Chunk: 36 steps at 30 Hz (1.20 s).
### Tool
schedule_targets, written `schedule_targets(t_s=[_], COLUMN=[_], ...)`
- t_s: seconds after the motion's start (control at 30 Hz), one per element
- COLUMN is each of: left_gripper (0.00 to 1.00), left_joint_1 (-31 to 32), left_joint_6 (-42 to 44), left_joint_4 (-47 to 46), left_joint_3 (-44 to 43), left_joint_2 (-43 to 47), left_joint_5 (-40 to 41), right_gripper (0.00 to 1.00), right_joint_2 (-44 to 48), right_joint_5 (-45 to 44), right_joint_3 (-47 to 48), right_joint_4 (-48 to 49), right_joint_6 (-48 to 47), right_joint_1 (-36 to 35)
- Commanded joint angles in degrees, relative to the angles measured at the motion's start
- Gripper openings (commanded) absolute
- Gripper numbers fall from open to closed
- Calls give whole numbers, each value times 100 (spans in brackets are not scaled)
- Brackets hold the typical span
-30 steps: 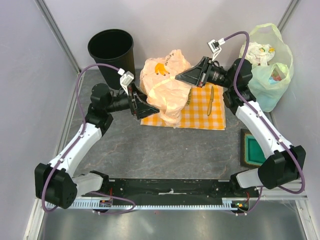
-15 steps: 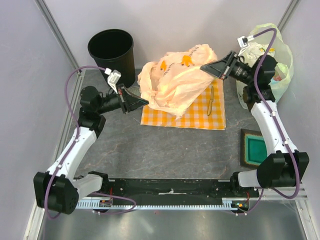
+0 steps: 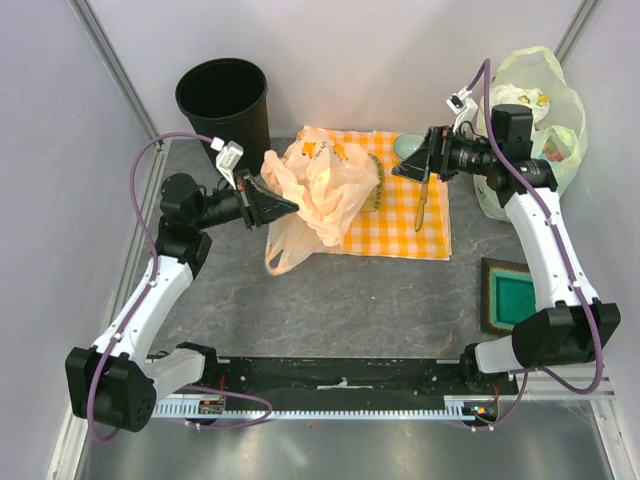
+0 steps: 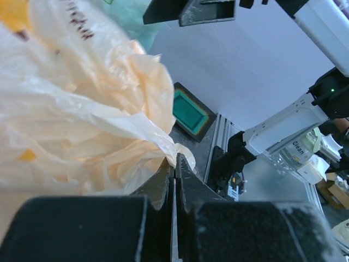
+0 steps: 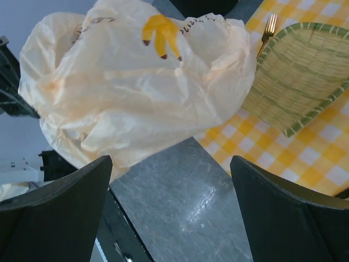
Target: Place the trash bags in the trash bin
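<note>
Black left pincer (image 4: 174,164): fingers pressed together on a thin fold at the left edge of the trash bag.
Trash bag (image 3: 320,185): peach, crumpled, hanging from that grip over the left edge of the checked cloth; one loop handle droops toward the table; wholly outside the bin.
Right pincer (image 3: 408,160): fingers wide apart, holding nothing, near the bag's right side but not touching it.
Trash bin (image 3: 223,100): upright in the far left corner, mouth open, nothing visible inside; near the bag, beyond the left pincer.
Progress: bag gripped, as I judge it; carrying it over the rim and letting it go inside are still to do, after more gripping.
Surface: dark grey mottled table (image 3: 330,300); orange-and-white checked cloth (image 3: 410,230) bearing a woven tray (image 5: 300,82) and a gold fork (image 5: 267,33).
Room: pale walls (image 3: 400,50) on three sides; a stuffed pale green bag (image 3: 540,150) at far right; a green-lined square tray (image 3: 510,298) by the right edge.
</note>
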State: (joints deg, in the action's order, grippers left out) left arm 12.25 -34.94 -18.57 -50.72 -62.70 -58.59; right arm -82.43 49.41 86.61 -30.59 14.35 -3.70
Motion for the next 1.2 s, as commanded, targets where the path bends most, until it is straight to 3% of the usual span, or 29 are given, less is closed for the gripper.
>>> schedule_targets(t_s=[0.0, 0.27, 0.67, 0.83, 1.03, 1.17], left_gripper=[2, 2, 2, 2, 2, 2], left_joint_1=[189, 515, 840, 1025, 1069, 1060], left_joint_6=[162, 435, 628, 742, 1147, 1287], left_joint_4=[-33, 160, 310, 406, 845, 1108], left_joint_3=[-184, -245, -202, -184, -140, -96], left_joint_2=[-120, -225, -190, -182, -33, 73], left_joint_5=[84, -30, 5, -30, 84, 102], right_gripper=[97, 98, 98, 96, 62, 0], right_joint_2=[560, 510, -343, -536, -616, -581], right_joint_5=[131, -836, -784, -995, -827, -950], right_joint_3=[173, -241, -776, -874, -1041, -971], right_joint_4=[-1143, 52, 1748, 1960, 2013, 1882], right_joint_6=[-935, -56, 2008, 2124, 2204, 1888], right_joint_1=[-226, -1772, -2336, -2547, -2547, -2460])
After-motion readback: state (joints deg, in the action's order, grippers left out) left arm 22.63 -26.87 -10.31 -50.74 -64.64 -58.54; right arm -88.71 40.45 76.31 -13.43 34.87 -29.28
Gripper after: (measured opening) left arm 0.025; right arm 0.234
